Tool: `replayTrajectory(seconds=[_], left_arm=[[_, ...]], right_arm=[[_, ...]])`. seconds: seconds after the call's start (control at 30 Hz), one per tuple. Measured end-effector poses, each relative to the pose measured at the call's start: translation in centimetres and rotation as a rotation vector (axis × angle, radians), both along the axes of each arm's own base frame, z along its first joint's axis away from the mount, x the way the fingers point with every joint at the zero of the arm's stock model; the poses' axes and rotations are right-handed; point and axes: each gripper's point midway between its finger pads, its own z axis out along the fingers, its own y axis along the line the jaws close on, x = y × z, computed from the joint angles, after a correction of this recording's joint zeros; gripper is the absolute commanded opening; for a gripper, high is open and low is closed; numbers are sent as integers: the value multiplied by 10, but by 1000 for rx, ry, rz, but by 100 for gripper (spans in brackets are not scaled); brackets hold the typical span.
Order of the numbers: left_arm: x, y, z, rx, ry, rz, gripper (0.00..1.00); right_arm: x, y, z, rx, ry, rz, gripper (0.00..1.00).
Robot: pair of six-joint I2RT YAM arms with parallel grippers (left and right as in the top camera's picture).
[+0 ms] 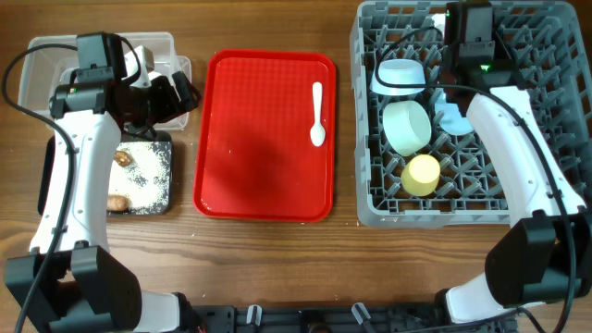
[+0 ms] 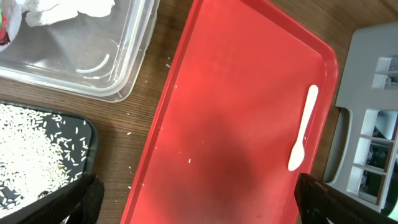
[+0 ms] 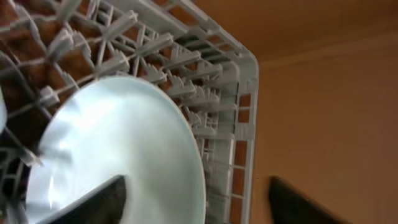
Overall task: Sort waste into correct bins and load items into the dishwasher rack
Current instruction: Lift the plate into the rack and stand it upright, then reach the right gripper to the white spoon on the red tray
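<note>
Likely light, stiff and slick, the spoon point(image 2: 303, 127) on the red tray point(image 2: 236, 93) is best pinched mid-handle by the wide-open left hand point(image 2: 199, 202); the right hand point(image 3: 198, 183) is spread by the plate point(image 3: 118, 143).

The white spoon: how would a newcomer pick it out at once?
Find the large flat red plastic tray at the centre of the overhead view. The small white plastic spoon lies lengthwise near its right edge. It is the only utensil on that tray.

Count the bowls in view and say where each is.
2, both in the dishwasher rack: the white bowl near its far left corner, the pale green bowl between it and the yellow cup. The right arm may hide more.
</note>
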Motion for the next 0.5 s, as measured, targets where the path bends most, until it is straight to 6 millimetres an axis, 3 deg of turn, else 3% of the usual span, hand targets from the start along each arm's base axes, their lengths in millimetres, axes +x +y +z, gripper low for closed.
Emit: replayTrajectory(seconds=[0.03,0.17,0.23,0.27,0.33,0.4,0.47,0.5], left_arm=[[0,0,0,0,0,0,100],[0,0,0,0,0,0,100],[0,0,0,0,0,0,100],[0,0,0,0,0,0,100],[0,0,0,0,0,0,100],[0,0,0,0,0,0,100],[0,0,0,0,0,0,100],[0,0,0,0,-1,0,100]], right_arm=[[1,1,0,29,-23,-19,100],[-3,4,3,106,-52,-66,100],[0,17,22,228,-112,-54,100],[1,34,37,351,-161,-22,100],[3,87,71,700,-252,110,100],[7,159,117,1074,-308,366,100],[-2,211,143,1289,-277,538,100],[-12,245,143,1380,-210,595,100]])
